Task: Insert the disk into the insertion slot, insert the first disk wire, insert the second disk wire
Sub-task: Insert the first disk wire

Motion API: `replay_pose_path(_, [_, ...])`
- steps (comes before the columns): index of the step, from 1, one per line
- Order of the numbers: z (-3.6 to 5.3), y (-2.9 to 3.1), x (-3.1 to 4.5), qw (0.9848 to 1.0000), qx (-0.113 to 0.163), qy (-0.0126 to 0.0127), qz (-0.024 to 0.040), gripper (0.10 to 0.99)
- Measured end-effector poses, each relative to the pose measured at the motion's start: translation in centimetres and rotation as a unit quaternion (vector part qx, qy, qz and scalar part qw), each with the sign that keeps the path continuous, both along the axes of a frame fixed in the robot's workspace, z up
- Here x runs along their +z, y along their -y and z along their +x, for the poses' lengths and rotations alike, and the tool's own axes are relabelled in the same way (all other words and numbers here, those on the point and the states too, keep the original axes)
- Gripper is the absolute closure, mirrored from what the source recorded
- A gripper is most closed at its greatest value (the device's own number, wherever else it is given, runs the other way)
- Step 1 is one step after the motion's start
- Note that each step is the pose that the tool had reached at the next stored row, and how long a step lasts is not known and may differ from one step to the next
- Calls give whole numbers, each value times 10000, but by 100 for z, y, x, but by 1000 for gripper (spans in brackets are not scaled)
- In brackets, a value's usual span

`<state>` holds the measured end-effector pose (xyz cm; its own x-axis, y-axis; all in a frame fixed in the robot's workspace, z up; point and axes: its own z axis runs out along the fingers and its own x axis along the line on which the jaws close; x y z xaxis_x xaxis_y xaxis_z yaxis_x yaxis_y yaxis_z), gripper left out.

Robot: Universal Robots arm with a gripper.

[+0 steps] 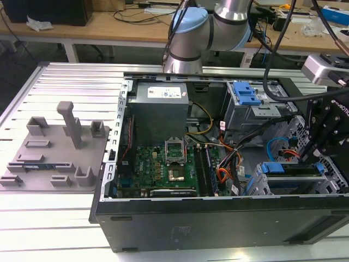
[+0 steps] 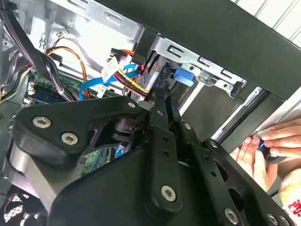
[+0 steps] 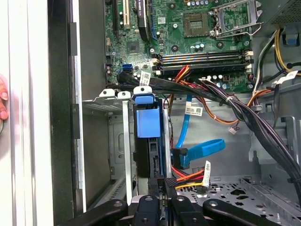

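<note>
1. The disk (image 3: pixel 148 123) stands seated in the insertion slot (image 3: pixel 117 141), at the open case's near corner on the exterior view's right.
2. The gripper (image 3: pixel 162 188) is at the disk's end, its fingers nearly together and apparently pinching a black connector (image 3: pixel 168 181) with red, yellow and black wires.
3. A blue cable (image 3: pixel 202 149) lies just beside the disk.
4. A hand (image 2: pixel 263 150) rests outside the case.
</note>
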<state>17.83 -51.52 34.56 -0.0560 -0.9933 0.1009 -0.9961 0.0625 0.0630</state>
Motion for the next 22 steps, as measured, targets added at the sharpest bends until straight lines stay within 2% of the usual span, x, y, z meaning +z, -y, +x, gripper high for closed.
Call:
replay_pose_path(9, [0, 5, -17, 10000, 0, 0, 0, 922])
replay_pose_path(18, [-1, 5, -69, 10000, 0, -1, 0, 922])
replay_pose_path(22, [-1, 5, -134, 10000, -1, -4, 8, 910])
